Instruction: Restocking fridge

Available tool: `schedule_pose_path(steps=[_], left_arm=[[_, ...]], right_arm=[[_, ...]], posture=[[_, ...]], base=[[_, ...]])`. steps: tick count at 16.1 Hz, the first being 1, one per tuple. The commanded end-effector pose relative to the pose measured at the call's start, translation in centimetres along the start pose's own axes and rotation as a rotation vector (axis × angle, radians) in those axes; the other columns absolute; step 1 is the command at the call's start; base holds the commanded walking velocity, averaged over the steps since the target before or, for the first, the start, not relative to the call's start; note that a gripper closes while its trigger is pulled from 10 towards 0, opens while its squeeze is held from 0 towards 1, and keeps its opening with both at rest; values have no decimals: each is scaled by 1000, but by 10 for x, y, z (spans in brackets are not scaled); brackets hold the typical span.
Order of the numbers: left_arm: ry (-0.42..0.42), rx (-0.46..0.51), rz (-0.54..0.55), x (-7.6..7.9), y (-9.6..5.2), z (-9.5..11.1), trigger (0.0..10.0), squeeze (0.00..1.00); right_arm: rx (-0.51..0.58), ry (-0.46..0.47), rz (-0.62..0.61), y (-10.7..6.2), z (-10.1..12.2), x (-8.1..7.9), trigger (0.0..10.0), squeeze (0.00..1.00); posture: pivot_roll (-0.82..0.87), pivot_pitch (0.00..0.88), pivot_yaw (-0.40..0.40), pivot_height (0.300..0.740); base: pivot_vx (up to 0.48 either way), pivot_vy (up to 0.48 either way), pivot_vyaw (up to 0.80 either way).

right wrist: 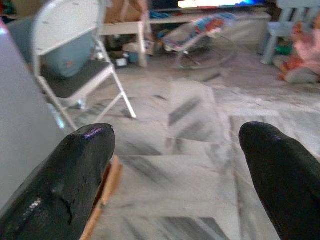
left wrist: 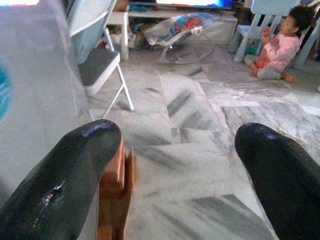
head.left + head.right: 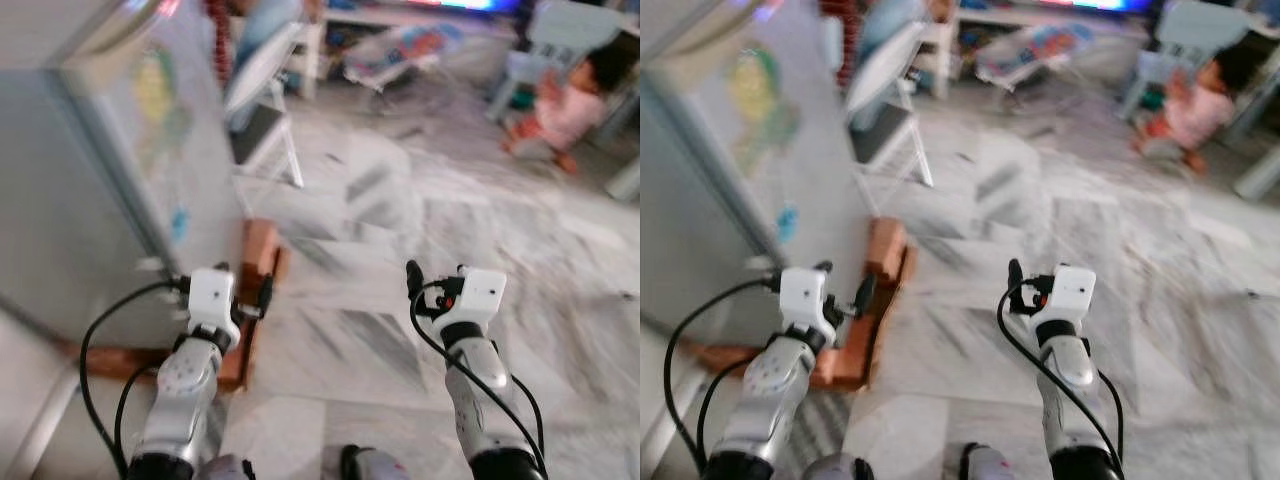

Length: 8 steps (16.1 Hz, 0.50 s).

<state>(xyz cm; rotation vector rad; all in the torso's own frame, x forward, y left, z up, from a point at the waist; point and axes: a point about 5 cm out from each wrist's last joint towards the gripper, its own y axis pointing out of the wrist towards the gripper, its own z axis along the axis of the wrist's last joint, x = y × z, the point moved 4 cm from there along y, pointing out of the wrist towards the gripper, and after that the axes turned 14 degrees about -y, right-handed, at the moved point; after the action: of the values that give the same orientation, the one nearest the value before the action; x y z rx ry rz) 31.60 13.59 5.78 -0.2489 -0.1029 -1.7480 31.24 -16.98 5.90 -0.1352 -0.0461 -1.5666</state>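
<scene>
Fridge (image 3: 110,170): standing door-shut on a wooden base (image 3: 255,300), rising to the left of both tools, tall axis upright.
Floor (image 3: 420,230): marble, stretching ahead of the tools.
Person (image 3: 560,110): sitting on the floor well ahead, to the right.
Left tool (image 3: 262,292): hovering just beside the fridge's corner, fingers spread, carrying nothing; judged the nearer arm.
Right tool (image 3: 412,278): hovering over bare floor, fingers spread, carrying nothing.

Glossy marble floor (image 3: 420,250), smooth grey fridge (image 3: 90,180) (wooden base (image 3: 255,270))
</scene>
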Motion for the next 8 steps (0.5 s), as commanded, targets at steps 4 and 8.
schedule_pose_path(steps=[4,8], left_arm=[[21,24,169,-35,4,7,10000,0],[47,56,302,-52,-8,5,10000,0]], right_arm=[[-14,-29,-10,-11,-3,9,10000,0],[-27,-34,3,-16,-4,7,10000,0]], posture=[[87,98,-39,740],[81,109,-49,740]], base=[[0,0,0],[0,0,0]])
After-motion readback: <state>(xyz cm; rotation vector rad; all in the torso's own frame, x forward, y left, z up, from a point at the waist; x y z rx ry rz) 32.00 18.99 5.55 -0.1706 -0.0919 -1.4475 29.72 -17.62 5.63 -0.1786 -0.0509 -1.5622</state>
